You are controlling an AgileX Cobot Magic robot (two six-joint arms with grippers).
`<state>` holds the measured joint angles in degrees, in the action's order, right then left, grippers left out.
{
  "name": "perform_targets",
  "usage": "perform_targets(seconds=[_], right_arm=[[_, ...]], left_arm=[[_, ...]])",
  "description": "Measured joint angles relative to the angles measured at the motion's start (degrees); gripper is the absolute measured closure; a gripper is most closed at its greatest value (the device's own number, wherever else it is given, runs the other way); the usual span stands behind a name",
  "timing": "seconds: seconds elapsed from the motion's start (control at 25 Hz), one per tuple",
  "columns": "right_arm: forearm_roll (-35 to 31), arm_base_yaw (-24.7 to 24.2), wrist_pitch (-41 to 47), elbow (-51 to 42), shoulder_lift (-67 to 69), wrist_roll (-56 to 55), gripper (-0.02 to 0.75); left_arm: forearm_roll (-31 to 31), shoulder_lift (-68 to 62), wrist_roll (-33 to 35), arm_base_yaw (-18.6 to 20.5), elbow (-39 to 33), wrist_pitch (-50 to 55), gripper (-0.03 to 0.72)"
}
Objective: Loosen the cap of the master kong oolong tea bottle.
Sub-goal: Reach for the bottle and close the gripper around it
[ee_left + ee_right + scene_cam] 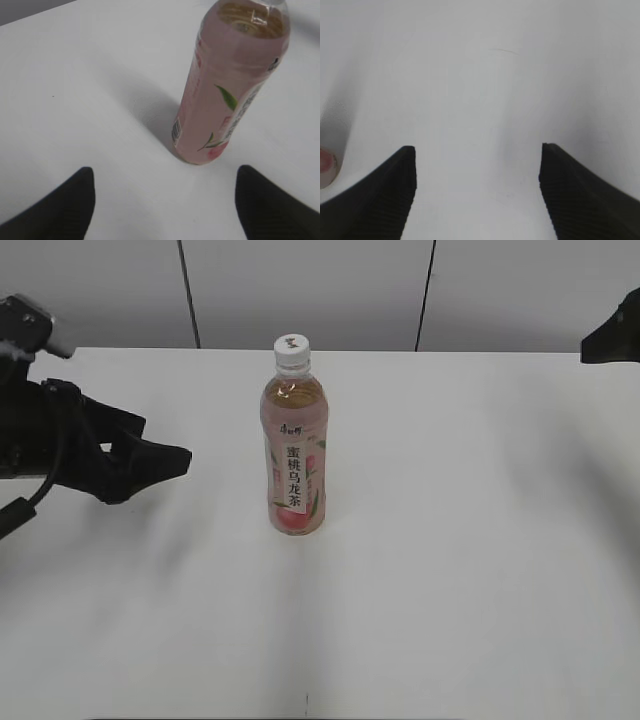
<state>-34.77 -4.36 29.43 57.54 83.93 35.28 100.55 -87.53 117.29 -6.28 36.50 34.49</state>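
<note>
Standing upright on a plain white table (480,570): the master kong oolong tea bottle (294,450), slim, clear plastic, filled with pinkish-amber tea, wrapped in a pink peach label with a white strip of black characters. Sitting on its neck, apparently fully seated: the cap (292,350), small, round, white plastic, with a dark mark on top. Not yet being touched by either claw.

Hovering low to the bottle's left, well apart from it: the left gripper (170,462), black. Spreading wide in its wrist view (165,200), with the bottle's base lying just ahead, between and beyond the two fingertips.

Waiting at the far right edge, well away: the right gripper (477,190), also gaping wide, holding nothing, with only a sliver of the bottle's base showing off its left finger.

Judging progress: nothing done so far. Remaining: steadying the bottle body, gripping the cap, twisting it loose.
</note>
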Motion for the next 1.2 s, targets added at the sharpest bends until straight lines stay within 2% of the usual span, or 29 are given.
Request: perform_targets(seconds=[0.28, 0.36, 0.48, 0.68, 0.76, 0.84, 0.92, 1.0, 1.08, 1.2], right_arm=[[0.00, 0.00, 0.00, 0.00, 0.00, 0.00, 0.159], [0.00, 0.00, 0.00, 0.00, 0.00, 0.00, 0.159], [0.00, 0.00, 0.00, 0.00, 0.00, 0.00, 0.159], [0.00, 0.00, 0.00, 0.00, 0.00, 0.00, 0.159], [0.00, 0.00, 0.00, 0.00, 0.00, 0.00, 0.159], [0.00, 0.00, 0.00, 0.00, 0.00, 0.00, 0.159], [0.00, 0.00, 0.00, 0.00, 0.00, 0.00, 0.159], [0.00, 0.00, 0.00, 0.00, 0.00, 0.00, 0.159], [0.00, 0.00, 0.00, 0.00, 0.00, 0.00, 0.159], [0.00, 0.00, 0.00, 0.00, 0.00, 0.00, 0.159]], left_arm=[[-4.20, 0.00, -0.11, -2.08, 0.00, -1.04, 0.165], [-8.25, 0.17, -2.98, -2.08, 0.07, -3.06, 0.169], [-19.89, 0.70, -16.46, -2.08, 1.31, -7.57, 0.181], [-40.55, 1.53, -43.42, -2.85, 2.19, -17.40, 0.184], [-51.97, 2.19, -58.70, -3.88, 2.19, -22.01, 0.185], [-62.28, 2.76, -70.79, -5.13, 2.19, -26.37, 0.185], [-71.91, 3.00, -80.49, -6.82, 2.20, -30.45, 0.185], [-78.68, 3.00, -90.34, -9.27, 2.00, -35.37, 0.185], [-82.95, 3.05, -96.08, -11.35, 1.09, -41.53, 0.185], [-86.29, 3.23, -100.75, -13.86, -1.70, -51.01, 0.185]])
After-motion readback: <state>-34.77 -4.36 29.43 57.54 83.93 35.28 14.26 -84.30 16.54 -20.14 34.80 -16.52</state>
